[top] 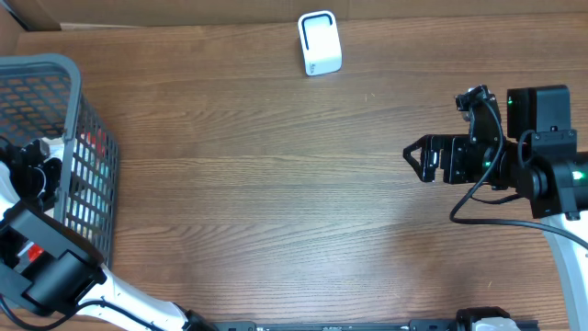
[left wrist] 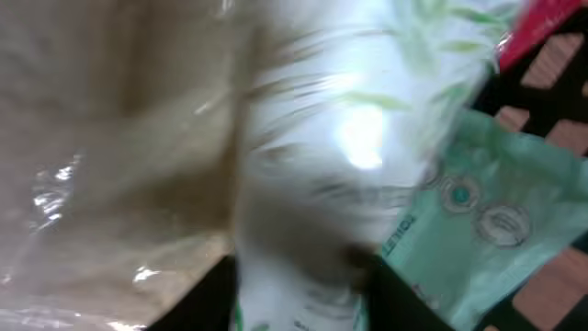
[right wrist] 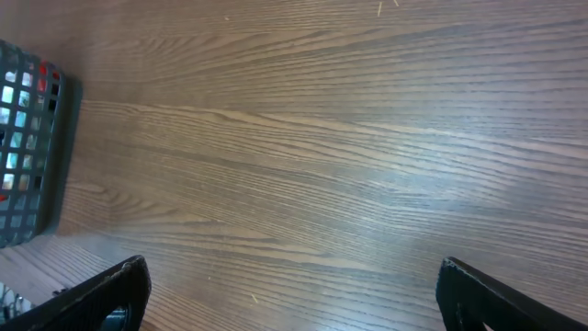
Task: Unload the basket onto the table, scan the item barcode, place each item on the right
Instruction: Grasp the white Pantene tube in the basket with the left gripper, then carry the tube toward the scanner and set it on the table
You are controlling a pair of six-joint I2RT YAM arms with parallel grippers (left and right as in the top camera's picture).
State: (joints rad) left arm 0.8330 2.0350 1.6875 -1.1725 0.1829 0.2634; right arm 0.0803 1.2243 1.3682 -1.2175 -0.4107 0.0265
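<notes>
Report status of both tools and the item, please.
Left tool in basket, astride white packet, grip unclear. Right tool open over table. Scanner at far edge.

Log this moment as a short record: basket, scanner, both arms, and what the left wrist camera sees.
basket: grey mesh, left side of the table, packets inside
white device: near the far edge, likely the scanner
left gripper: down in the basket, against a white leaf-print packet; jaws too blurred to judge
green packet: beside the white one, "TOILET" printed on it
right gripper: over bare wood, jaws wide open, empty
</notes>
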